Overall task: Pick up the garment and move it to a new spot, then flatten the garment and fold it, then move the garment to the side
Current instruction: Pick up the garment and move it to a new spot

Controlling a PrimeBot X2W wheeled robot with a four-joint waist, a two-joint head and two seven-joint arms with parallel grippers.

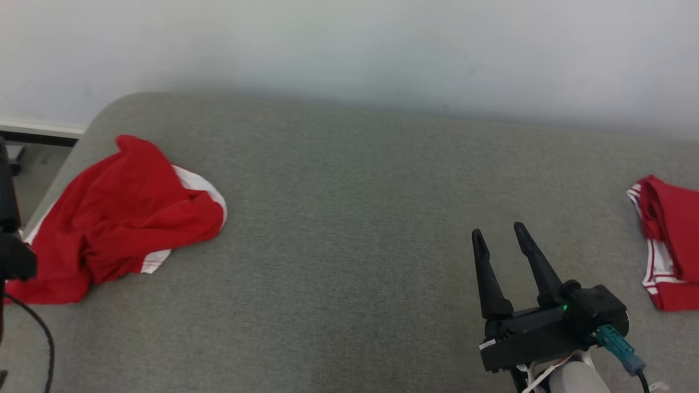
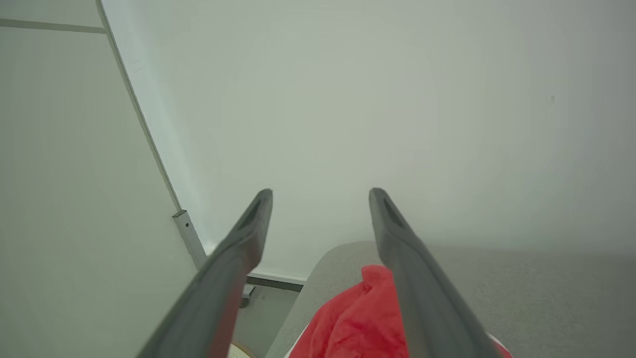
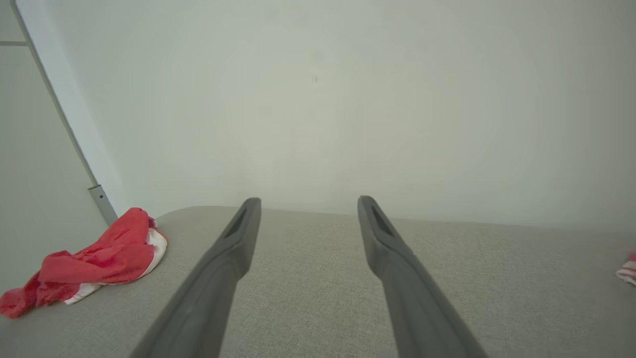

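The garment (image 1: 120, 218), a crumpled red piece with white trim, lies in a loose heap at the left end of the grey tabletop (image 1: 349, 245), close to its rounded far-left corner. One fold rises to a peak at the back of the heap, and white edging shows along its right and near sides. Nothing touches it.

The left hand (image 2: 320, 191) is spread wide with nothing between its fingers. In the left wrist view the garment (image 2: 348, 323) sits low behind them, partly covered by the right-side finger, and the hand is raised clear of the cloth.

The right hand (image 1: 498, 230) hovers over the bare right part of the tabletop, well apart from the garment. It too is wide open and empty, with its fingers pointing toward the pale wall (image 1: 349, 43). In the right wrist view this hand (image 3: 308, 200) has only grey surface between its fingers, with the garment (image 3: 99, 258) far off to the left.

A second red piece (image 1: 669, 240) with white stripes lies flatter at the right edge of the tabletop, near the right hand but not touching it.
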